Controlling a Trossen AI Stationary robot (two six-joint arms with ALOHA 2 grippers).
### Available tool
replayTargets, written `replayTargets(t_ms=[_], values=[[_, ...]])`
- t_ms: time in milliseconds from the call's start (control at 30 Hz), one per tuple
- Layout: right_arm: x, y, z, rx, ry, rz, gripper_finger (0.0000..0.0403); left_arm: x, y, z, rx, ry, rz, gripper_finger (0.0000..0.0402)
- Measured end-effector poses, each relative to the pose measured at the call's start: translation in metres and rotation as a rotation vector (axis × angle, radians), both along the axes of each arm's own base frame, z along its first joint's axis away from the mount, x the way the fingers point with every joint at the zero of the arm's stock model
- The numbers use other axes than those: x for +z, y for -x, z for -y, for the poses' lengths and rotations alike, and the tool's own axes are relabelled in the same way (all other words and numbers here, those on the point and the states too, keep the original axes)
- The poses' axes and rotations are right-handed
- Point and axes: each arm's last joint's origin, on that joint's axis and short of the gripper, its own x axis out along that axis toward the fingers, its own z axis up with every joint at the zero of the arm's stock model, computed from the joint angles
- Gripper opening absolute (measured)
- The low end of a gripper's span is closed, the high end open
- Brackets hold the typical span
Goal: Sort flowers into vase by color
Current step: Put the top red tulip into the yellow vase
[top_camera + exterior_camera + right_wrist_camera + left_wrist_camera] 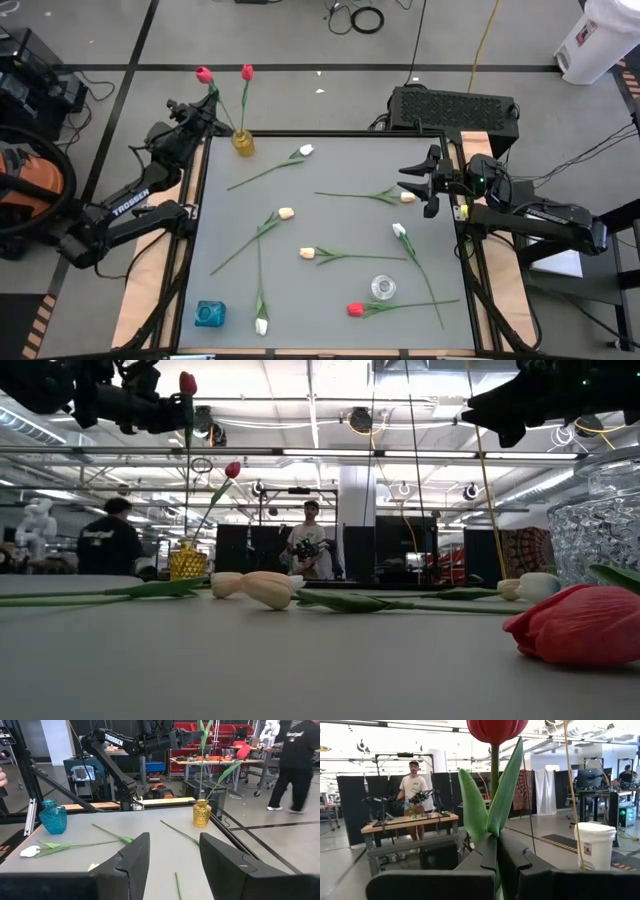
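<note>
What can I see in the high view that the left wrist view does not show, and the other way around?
Only the high view shows the grey table, the loose tulips lying on it, the yellow glass vase holding one red tulip, the blue glass vase, the clear glass vase and the open right gripper.

Only the left wrist view shows a person at a wooden workbench and a white plastic bucket.

Both show the left gripper shut on a red tulip's green stem.

Red tulip (204,74) upright in my left fingers (485,862).
Another red tulip (247,72) stands in the yellow vase (243,143); seven lie scattered across the table (330,295).
</note>
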Motion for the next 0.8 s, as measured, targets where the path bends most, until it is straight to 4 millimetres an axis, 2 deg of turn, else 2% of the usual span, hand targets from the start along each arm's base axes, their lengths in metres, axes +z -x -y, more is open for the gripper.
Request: replayTargets(t_ms=[800], values=[[0.0, 0.0, 0.0, 0.0, -0.002, -0.003, 0.0164, -0.015, -0.01, -0.018, -0.008, 0.063, -0.037, 0.0005]])
